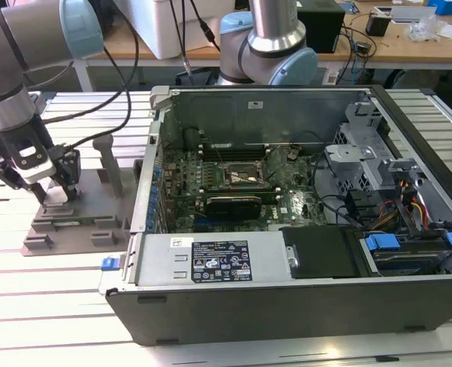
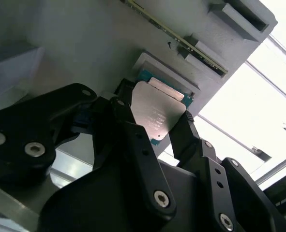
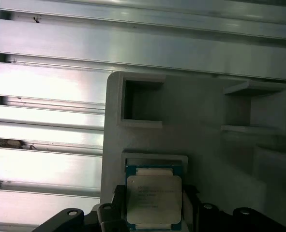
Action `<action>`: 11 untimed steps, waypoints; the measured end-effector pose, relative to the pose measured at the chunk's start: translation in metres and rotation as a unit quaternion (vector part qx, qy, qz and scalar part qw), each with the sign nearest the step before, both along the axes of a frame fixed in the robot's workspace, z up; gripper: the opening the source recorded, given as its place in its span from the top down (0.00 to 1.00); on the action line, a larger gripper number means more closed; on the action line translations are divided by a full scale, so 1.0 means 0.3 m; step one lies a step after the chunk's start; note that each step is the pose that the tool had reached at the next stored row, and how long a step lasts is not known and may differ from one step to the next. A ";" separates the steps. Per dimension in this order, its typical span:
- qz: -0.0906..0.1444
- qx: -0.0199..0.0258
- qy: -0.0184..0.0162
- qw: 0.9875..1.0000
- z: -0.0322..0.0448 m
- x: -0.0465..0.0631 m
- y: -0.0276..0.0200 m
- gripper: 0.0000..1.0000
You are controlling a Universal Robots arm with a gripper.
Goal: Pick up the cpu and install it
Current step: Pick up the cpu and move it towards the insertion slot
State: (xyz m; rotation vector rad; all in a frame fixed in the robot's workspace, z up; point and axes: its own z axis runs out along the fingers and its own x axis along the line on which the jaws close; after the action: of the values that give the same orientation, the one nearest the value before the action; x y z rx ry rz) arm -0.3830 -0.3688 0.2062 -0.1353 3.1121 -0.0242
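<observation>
Over the grey holder (image 1: 95,222) on the worktop (image 1: 42,298), at the exterior view's left, we see our claw (image 1: 57,195) clamped on the cpu (image 2: 157,113) at its pocket, well apart from the open computer case (image 1: 287,306).

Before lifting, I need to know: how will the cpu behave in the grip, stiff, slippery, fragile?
Probably stiff: the cpu is a flat chip with a metal lid. Likely light, being thin. The gripper holds only its thin edges and the lid looks smooth, so it might slip or tilt.
</observation>
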 end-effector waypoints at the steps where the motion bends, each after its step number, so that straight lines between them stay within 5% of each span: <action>1: 0.000 0.000 0.000 1.000 0.012 0.000 0.000 0.45; 11: 0.000 -0.001 0.000 1.000 0.131 0.000 0.001 0.45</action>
State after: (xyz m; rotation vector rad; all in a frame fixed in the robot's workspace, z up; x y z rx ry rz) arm -0.3830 -0.3684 0.2456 -0.1353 3.1122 -0.0281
